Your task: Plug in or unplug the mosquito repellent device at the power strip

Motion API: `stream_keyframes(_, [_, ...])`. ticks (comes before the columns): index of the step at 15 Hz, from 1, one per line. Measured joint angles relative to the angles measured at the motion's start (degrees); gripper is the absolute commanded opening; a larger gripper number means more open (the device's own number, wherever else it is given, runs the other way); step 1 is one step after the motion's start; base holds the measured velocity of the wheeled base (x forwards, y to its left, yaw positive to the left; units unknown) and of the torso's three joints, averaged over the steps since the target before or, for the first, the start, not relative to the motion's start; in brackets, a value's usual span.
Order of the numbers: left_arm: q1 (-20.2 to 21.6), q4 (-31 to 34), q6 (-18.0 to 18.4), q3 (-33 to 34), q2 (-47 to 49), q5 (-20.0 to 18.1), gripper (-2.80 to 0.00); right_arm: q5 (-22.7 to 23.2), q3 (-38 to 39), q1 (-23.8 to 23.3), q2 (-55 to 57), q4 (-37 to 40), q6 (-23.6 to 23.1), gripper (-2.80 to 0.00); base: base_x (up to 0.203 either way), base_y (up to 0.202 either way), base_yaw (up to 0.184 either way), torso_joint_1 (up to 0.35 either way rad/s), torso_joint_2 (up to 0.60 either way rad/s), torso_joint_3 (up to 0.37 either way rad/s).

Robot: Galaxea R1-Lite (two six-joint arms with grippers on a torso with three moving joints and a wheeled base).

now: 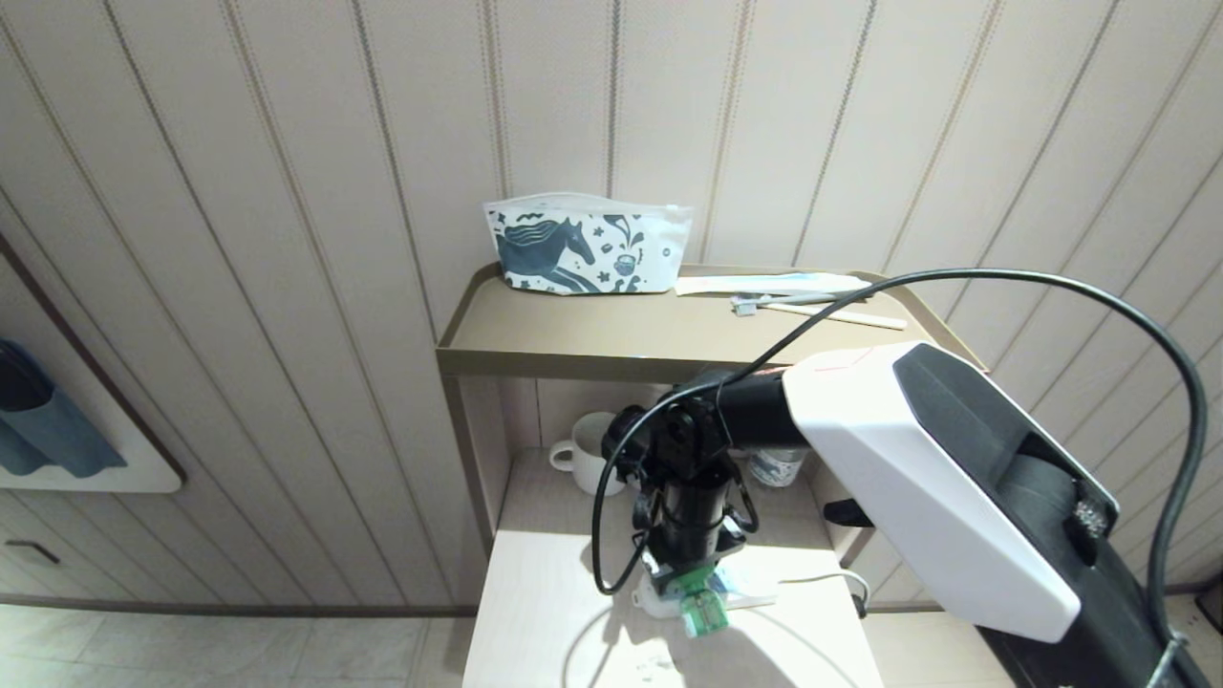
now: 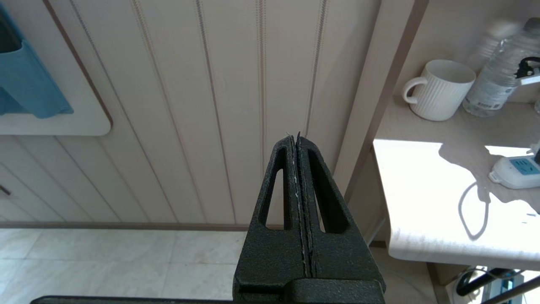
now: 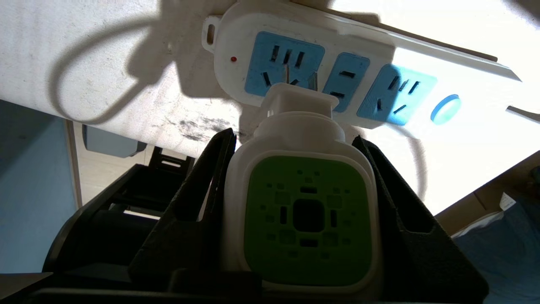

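Note:
My right gripper (image 3: 294, 136) is shut on the mosquito repellent device (image 3: 306, 219), its black fingers pressing both white sides of the head with the green vented face. The device's two metal prongs are bare and point at the end light-blue socket of the white power strip (image 3: 236, 42), close to it. In the head view the right gripper (image 1: 693, 573) points down at the lower shelf, with the device (image 1: 702, 602) over the power strip (image 1: 654, 600). My left gripper (image 2: 296, 137) hangs shut and empty beside the cabinet, left of the strip (image 2: 512, 173).
A white mug (image 1: 583, 454) and a clear water bottle (image 1: 779, 465) stand at the back of the lower shelf. The upper tray (image 1: 611, 358) holds a horse-print pouch (image 1: 588, 244) and a toothbrush (image 1: 812, 306). My arm's black cable (image 1: 602, 535) loops beside the gripper.

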Motion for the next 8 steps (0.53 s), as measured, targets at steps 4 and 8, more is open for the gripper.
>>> stream_keyframes(4, [0.0,0.0,0.0,0.0,0.0,0.0,-2.8,-0.1,0.0,-0.7,0.2,0.0,0.0,-2.8,0.0,0.0,0.0,0.0,0.0,0.0])
stream_keyframes(8, [0.0,0.0,0.0,0.0,0.0,0.0,-2.8,-0.9,-0.1,-1.8,0.6,-1.5,-0.1,-2.8,0.0,0.0,0.0,0.0,0.0,0.0])
